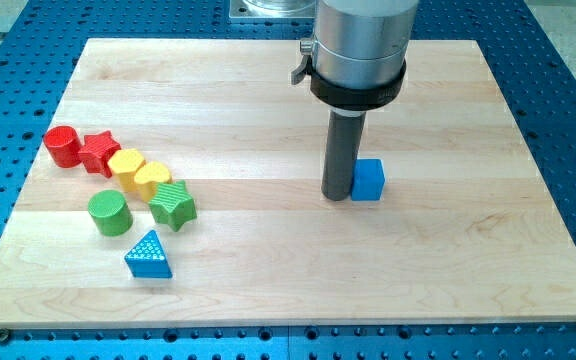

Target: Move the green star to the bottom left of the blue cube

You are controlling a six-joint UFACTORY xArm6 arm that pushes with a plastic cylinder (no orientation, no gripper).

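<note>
my tip: no hand to open or close, touching the blue cube on its left | green star: far left on the worktop, next to the yellow heart and green cylinder | risk: tip could bump the cube away, or the star could drag its neighbours along

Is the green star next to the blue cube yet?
Not yet. Nothing looks done: the green star sits in the cluster at the view's left, far from the blue cube. My tip rests right beside the cube's left side, not near the star. Left: reach the star and push it to the cube's bottom left.
</note>
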